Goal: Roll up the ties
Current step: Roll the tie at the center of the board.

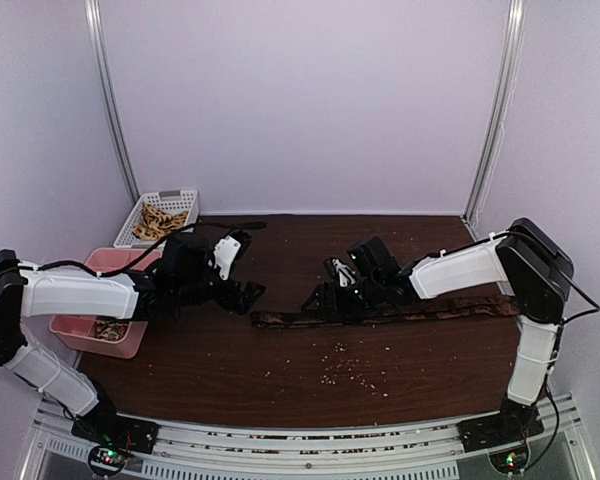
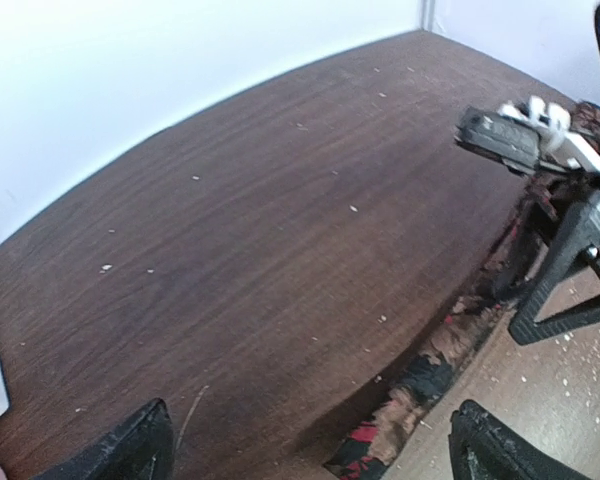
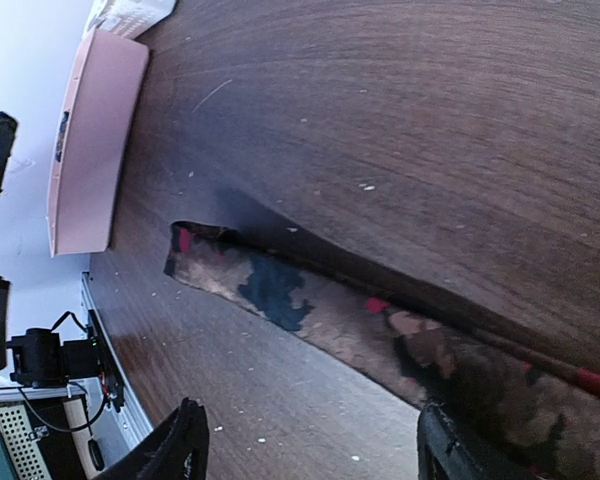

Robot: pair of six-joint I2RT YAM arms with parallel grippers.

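Dark wooden table (image 1: 280, 370) is carrying one long tie (image 1: 450, 312), lying flat across centre and right. Left gripper (image 2: 310, 455) is standing wide open and right gripper (image 3: 310, 450) part open near it. At left, white basket (image 1: 185, 196) is holding tan ties (image 1: 160, 222); pink bin (image 1: 120, 262) is holding something brown, unclear.

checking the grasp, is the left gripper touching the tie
Apart. In the left wrist view the tie lies between the left gripper's open fingers, table showing either side.

Soft even light, warped wrist views
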